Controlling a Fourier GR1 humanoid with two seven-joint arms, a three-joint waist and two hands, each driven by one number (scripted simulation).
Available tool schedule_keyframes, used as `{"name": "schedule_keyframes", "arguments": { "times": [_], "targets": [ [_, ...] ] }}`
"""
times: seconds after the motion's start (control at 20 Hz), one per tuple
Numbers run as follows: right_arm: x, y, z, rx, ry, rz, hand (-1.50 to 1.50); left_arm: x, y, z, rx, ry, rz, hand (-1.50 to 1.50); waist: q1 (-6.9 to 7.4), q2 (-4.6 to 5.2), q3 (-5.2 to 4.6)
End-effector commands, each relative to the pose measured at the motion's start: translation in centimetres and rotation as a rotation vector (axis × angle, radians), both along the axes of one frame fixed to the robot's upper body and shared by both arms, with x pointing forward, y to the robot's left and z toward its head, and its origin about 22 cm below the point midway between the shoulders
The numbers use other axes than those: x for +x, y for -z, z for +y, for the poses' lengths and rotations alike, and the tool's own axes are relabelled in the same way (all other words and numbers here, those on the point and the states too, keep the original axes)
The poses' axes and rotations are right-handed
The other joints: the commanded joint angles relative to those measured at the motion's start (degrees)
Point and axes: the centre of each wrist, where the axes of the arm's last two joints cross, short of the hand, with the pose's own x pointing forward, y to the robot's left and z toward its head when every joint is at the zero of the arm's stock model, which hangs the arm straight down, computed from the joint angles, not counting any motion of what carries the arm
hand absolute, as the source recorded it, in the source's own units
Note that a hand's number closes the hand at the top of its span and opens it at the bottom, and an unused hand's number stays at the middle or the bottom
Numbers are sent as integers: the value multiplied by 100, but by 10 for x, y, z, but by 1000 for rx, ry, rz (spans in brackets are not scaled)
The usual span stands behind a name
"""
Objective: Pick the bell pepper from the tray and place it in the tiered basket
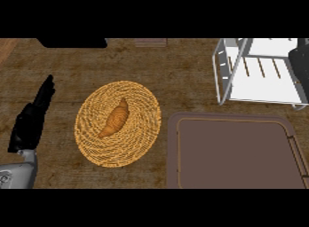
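No pepper seen on tray (235, 150), so pickup prob done; right hand (308, 62) is over the wire basket (220, 71) but can't tell if it's holding pepper, so placing unconfirmed; left hand (33, 119) rests open at left.

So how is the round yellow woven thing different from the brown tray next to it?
The woven plate is round, golden and ribbed; the tray is rectangular, plain brown and smooth. The woven plate carries a croissant; the tray shows nothing on it. Both lie flat on the counter.
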Motion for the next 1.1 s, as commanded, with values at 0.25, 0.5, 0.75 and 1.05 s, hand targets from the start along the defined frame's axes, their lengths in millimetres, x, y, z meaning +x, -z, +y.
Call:
{"name": "schedule_keyframes", "arguments": {
  "times": [0.25,0.5,0.75,1.05],
  "targets": [
    [14,14,-47,108,-86,118,150,1,7,-2,9,3,4,0,6,3,0],
    [18,36,-58,195,-118,215,150,7,6,5,3,-4,-4,0,-4,2,0],
    [24,72,-58,359,-18,289,-150,2,-3,15,18,-6,-6,0,38,7,1],
    [17,73,-82,523,-66,84,-150,12,-4,4,22,-11,-21,0,-18,3,2]
  ]
}}
